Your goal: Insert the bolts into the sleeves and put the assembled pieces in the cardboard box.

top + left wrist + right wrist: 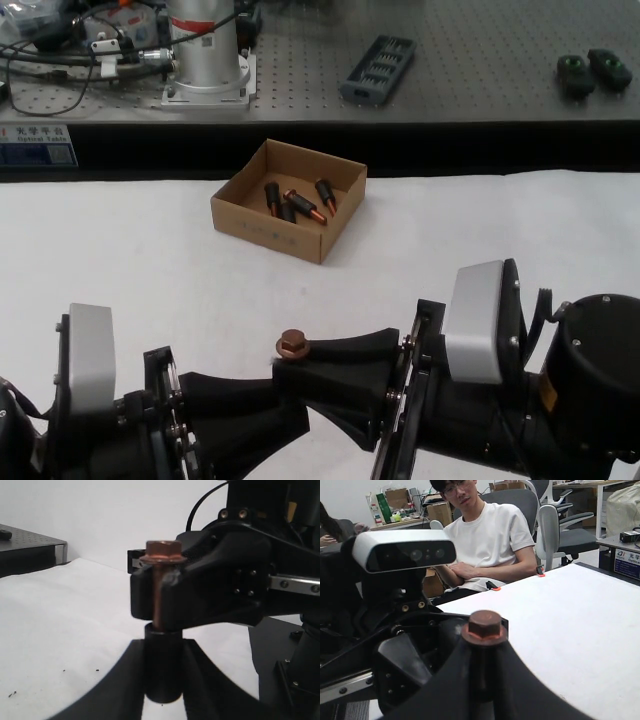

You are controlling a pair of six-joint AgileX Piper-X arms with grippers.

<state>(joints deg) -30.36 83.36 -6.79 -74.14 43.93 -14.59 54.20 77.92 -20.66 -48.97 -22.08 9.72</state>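
the left gripper (pixel 162 686) is held well above the near edge of the bench, its fingers closed on a black sleeve (pixel 162 667) held upright. directly above it the copper bolt (pixel 158 582) stands head up, the shank's tip at the sleeve's mouth. how deep it sits inside i cannot tell, but most of the shank is bare. beyond this meeting point, well apart on the white cover (pixel 120 250), the cardboard box (pixel 265 228) holds at least 3 assembled pieces (pixel 303 205). to the right, the right gripper (pixel 484 652) is clamped on the bolt's shank just under the head.

this looks like the insert step, near its start. the next move, as i judge it, calls for the right gripper to open and let go of the bolt while the left holds the sleeve steady. any tilt could jam the shank at the mouth. the right fingers sit between head and sleeve, so they will likely need to let go or regrip before the head can seat.
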